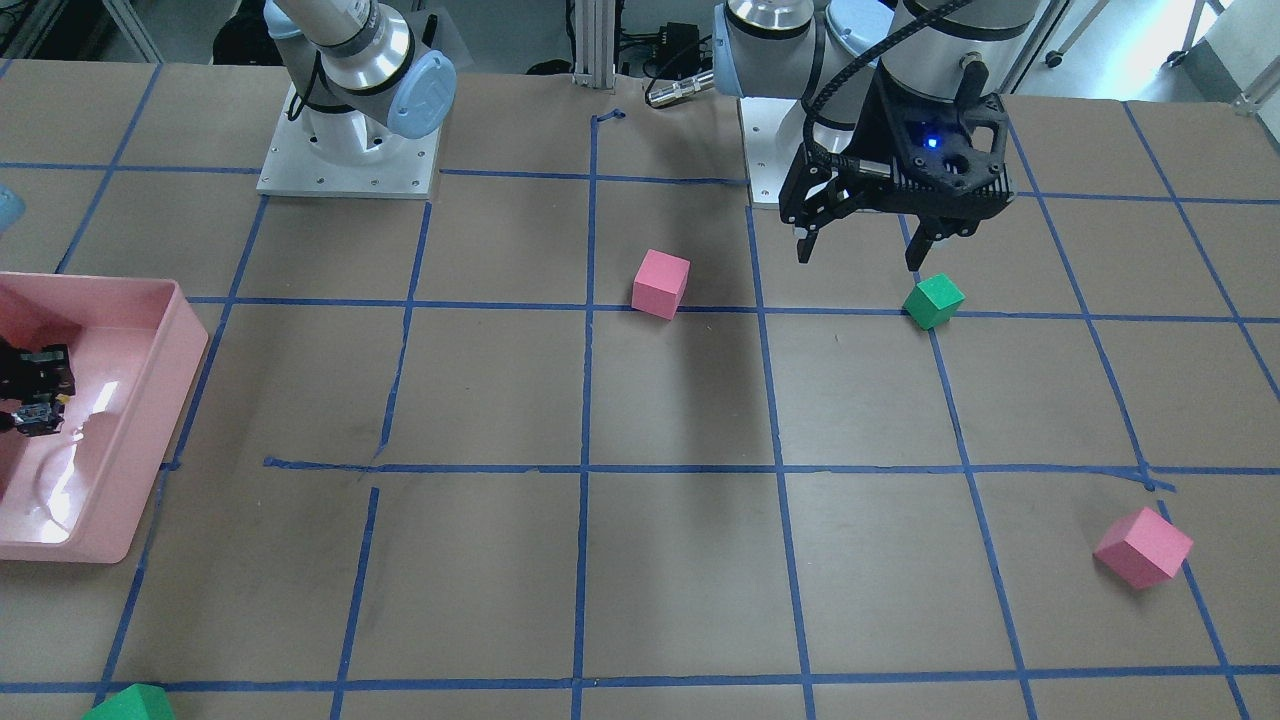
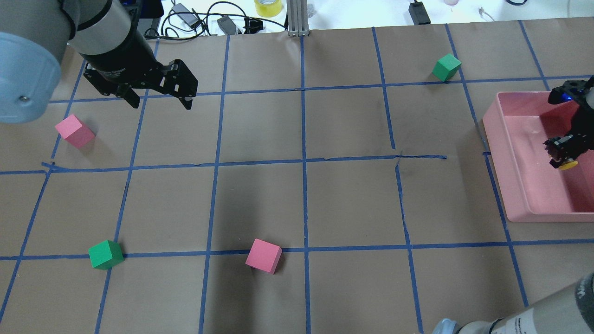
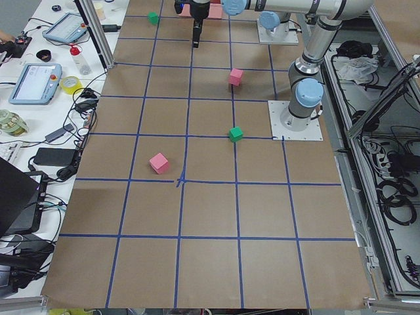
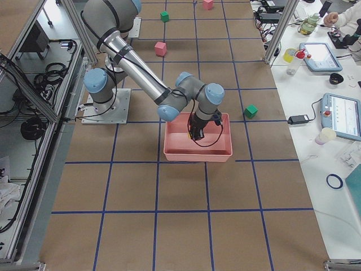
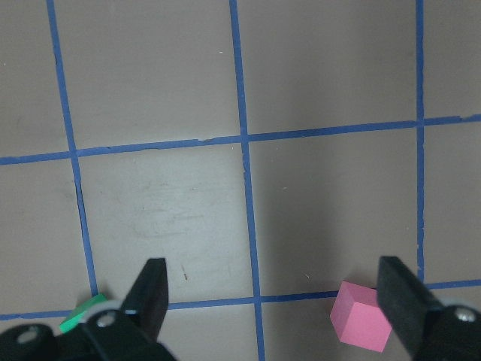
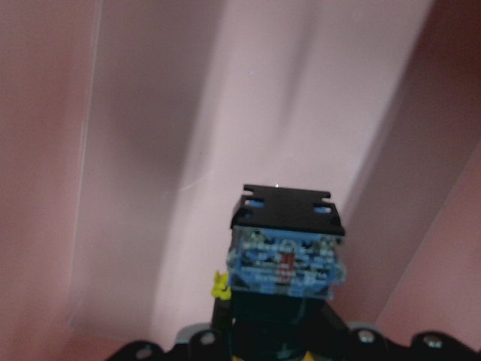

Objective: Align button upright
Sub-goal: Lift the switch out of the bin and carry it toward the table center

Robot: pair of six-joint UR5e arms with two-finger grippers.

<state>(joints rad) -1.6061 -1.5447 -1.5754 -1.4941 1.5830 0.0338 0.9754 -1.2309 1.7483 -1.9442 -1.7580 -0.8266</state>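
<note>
The right claw (image 2: pixel 562 155) is closed on the button (image 6: pixel 285 259), which is held inside the pink bin (image 2: pixel 519 195) at the right edge of the overhead view, probably so it can be turned; its cap seems not yet upward. The right arm is bent down into the bin. The left claw (image 2: pixel 161 104) is held wide open and empty at upper left.

The left gripper (image 2: pixel 161 105) hangs with jaws spread wide, while the right gripper (image 2: pixel 562 155) is clamped tight.
</note>
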